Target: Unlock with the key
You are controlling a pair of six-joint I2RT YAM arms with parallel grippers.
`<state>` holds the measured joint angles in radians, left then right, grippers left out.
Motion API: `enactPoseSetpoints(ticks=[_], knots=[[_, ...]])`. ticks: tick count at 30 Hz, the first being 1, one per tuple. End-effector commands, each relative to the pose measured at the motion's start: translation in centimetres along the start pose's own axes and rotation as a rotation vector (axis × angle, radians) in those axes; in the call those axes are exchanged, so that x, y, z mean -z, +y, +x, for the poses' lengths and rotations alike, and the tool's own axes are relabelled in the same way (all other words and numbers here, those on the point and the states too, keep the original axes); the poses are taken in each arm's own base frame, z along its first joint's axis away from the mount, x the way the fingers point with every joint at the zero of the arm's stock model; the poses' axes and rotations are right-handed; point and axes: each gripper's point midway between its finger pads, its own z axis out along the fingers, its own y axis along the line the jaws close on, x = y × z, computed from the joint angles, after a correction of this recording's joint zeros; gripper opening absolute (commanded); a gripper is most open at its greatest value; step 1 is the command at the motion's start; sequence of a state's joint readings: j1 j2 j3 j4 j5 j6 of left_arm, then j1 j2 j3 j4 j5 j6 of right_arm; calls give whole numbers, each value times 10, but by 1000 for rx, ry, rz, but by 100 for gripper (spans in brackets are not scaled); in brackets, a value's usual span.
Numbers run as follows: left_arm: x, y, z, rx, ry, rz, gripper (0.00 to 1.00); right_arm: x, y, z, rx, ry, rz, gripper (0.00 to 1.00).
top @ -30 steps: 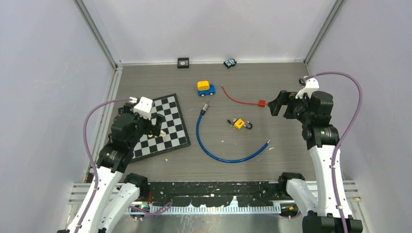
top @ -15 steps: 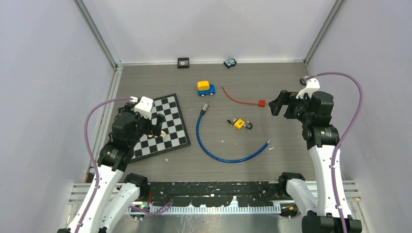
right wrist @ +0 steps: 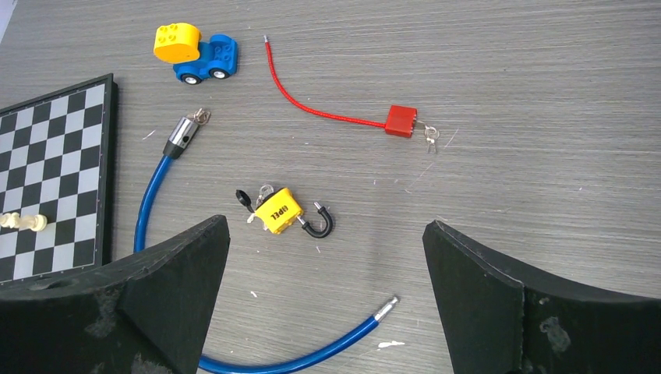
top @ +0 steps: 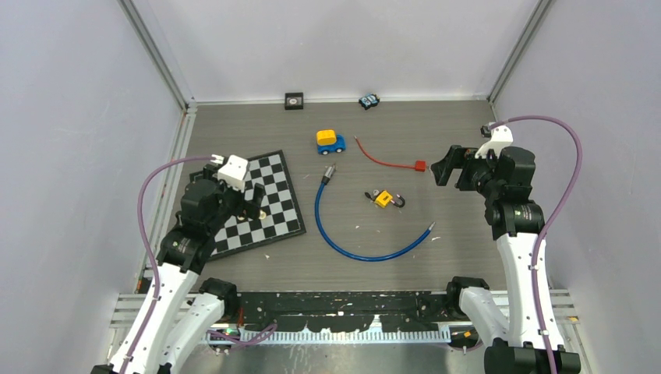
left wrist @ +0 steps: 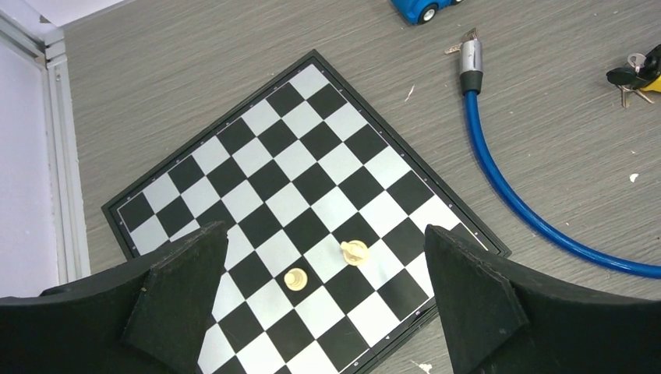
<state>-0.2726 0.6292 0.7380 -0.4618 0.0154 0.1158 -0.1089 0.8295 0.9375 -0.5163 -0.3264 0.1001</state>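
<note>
A yellow padlock lies mid-table, its black shackle sticking out with one end free. A black-headed key and silver keys sit at its other end. My right gripper hangs open to the right of the padlock, above the table, holding nothing. My left gripper is open and empty over the chessboard. The padlock's edge shows at the upper right of the left wrist view.
A blue cable lock curves around the padlock's near side. A red cable lock with small keys lies behind it. A toy car stands further back. Two chess pieces stand on the board.
</note>
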Motion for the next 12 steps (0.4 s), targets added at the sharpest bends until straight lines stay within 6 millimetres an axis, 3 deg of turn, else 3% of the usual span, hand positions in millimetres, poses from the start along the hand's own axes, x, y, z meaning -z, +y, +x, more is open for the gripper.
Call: enactPoseSetpoints(ticks=[1,12], knots=[[-1,-1,-6,-7,-19,15,100,3,1,-11,30,-38,-4,100],[-5,-3,0,-7,9,26,100,1,-1,-10,28,-28,2,100]])
